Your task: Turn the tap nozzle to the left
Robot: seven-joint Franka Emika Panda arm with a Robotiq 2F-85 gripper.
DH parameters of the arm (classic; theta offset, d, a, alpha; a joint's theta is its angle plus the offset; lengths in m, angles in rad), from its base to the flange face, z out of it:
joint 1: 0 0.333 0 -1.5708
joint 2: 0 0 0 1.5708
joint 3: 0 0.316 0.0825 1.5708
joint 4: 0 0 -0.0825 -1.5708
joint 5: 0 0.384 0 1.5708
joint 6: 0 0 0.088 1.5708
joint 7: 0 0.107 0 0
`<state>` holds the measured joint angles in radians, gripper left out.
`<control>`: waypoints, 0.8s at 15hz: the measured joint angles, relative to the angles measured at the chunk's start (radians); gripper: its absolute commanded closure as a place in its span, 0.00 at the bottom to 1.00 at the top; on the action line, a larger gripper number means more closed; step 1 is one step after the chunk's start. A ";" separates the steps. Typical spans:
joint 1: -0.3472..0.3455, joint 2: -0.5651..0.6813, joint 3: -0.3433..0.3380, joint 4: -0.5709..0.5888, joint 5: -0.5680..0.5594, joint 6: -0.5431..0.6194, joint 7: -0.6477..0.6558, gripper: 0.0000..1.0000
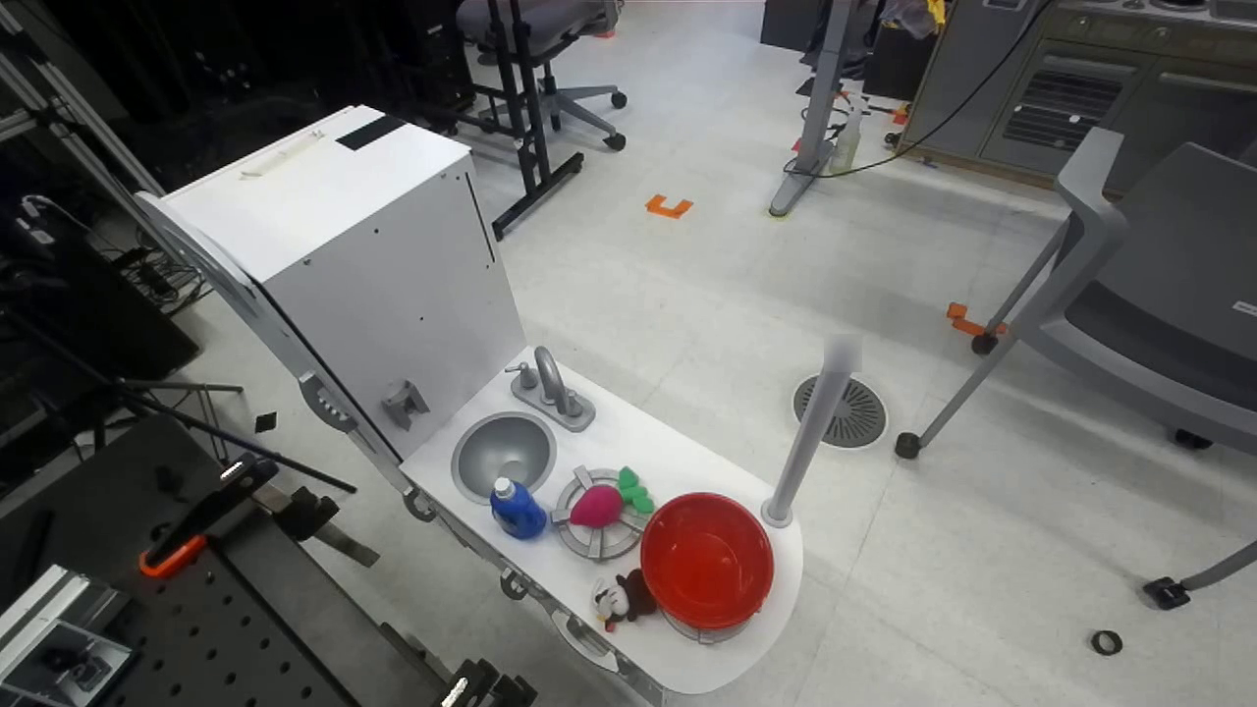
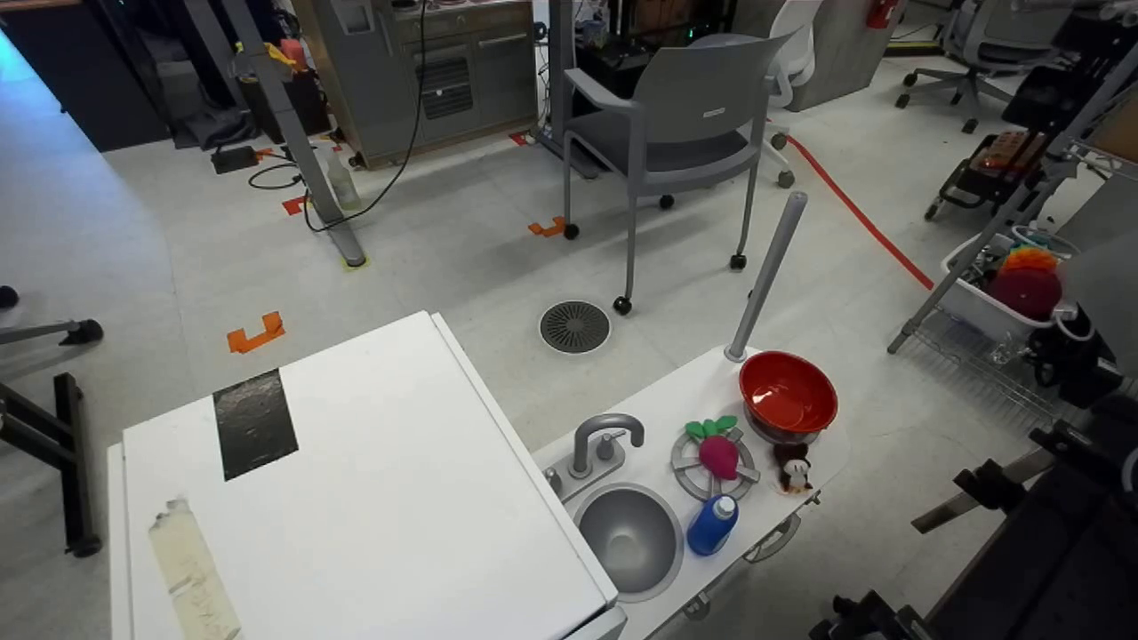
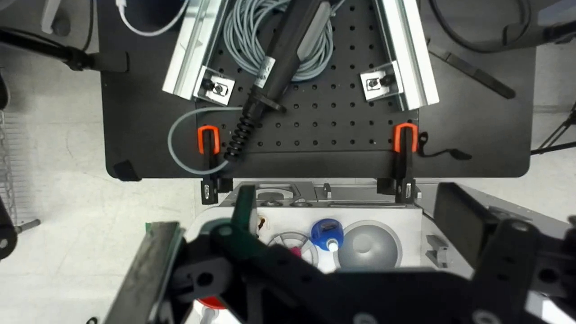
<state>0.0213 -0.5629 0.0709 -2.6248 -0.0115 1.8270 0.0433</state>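
My gripper (image 3: pixel 347 203) looms nearest in the wrist view, its fingers (image 3: pixel 459 225) spread wide, clamped on nothing. In both exterior views the tap nozzle (image 1: pixel 552 383) stands across the sink (image 3: pixel 369 247) from the bench (image 3: pixel 297 165), curving away from the white cabinet (image 1: pixel 383 260), roughly along the far edge of the counter (image 1: pixel 678 466). My bulk hides it in the wrist view, so I can only judge it lies below me, past the sink. I hang well above, pointing down.
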 measured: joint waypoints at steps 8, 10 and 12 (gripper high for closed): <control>0.013 0.533 0.090 0.075 -0.118 0.424 0.355 0.00; 0.015 0.664 0.078 0.156 -0.196 0.455 0.462 0.00; 0.030 0.794 0.046 0.255 -0.257 0.481 0.542 0.00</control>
<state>0.0516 0.2312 0.1166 -2.3699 -0.2688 2.3081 0.5849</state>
